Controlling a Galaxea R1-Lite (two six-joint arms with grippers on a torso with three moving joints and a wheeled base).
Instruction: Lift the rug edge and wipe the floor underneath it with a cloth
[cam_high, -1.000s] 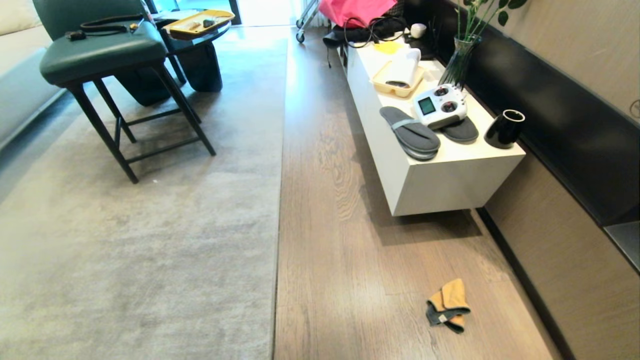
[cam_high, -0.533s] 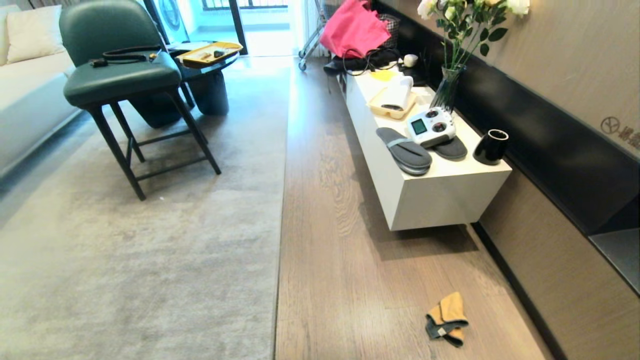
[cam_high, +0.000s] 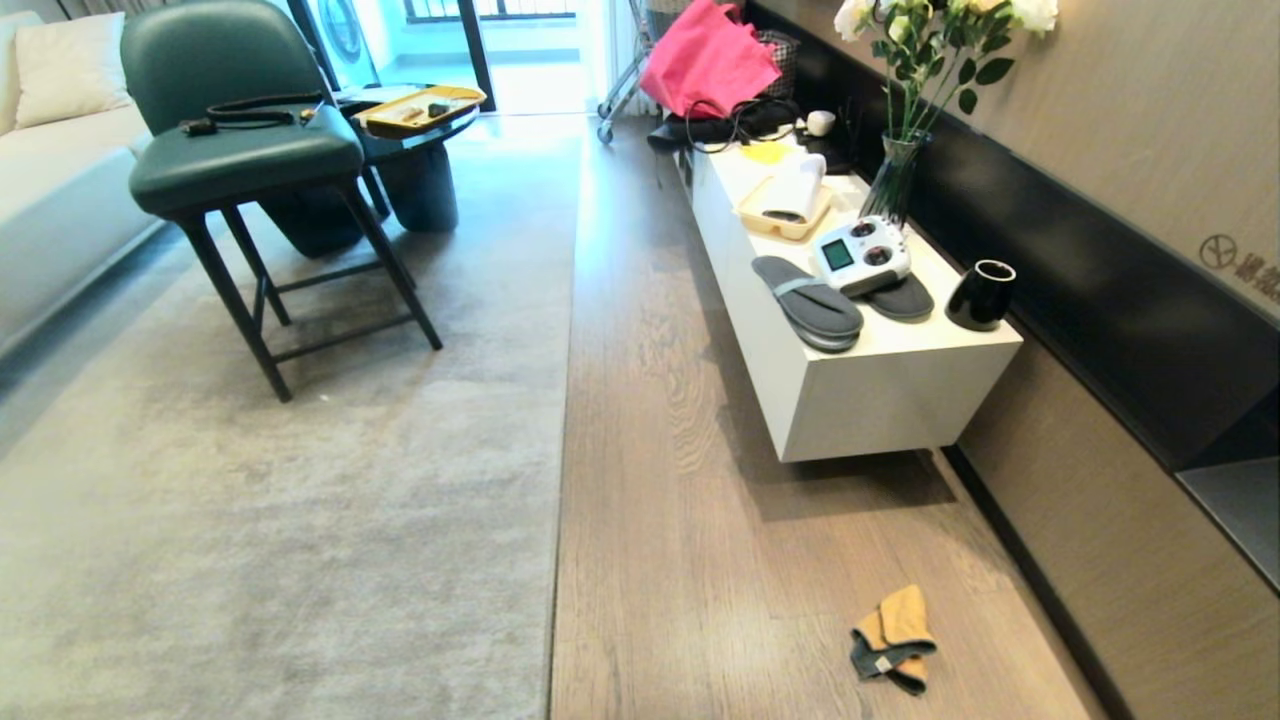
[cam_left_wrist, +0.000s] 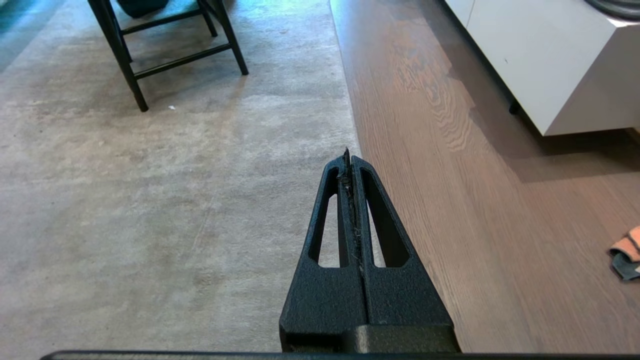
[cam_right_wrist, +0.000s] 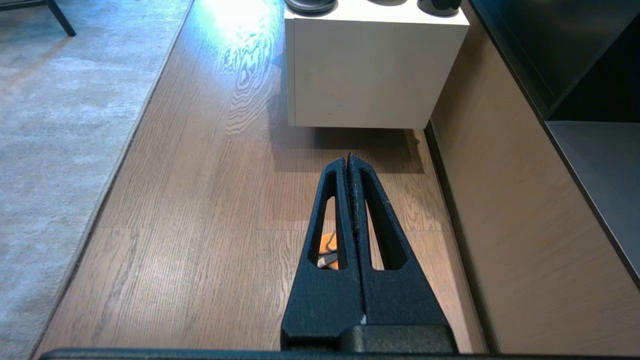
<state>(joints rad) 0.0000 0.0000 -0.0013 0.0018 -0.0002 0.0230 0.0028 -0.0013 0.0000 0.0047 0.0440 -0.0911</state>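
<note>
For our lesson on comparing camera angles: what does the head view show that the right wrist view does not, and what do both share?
Only the head view shows the green chair, pink bag, vase of flowers and the whole cloth. Only the right wrist view shows the right pincer, shut above the floor, hiding most of the cloth. Both show the rug edge, floor and white cabinet.

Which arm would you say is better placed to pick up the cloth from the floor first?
Probably the right. The cloth lies on the floor on the robot's right, directly below the shut right gripper. The left gripper, also shut, hangs over the rug edge.
</note>
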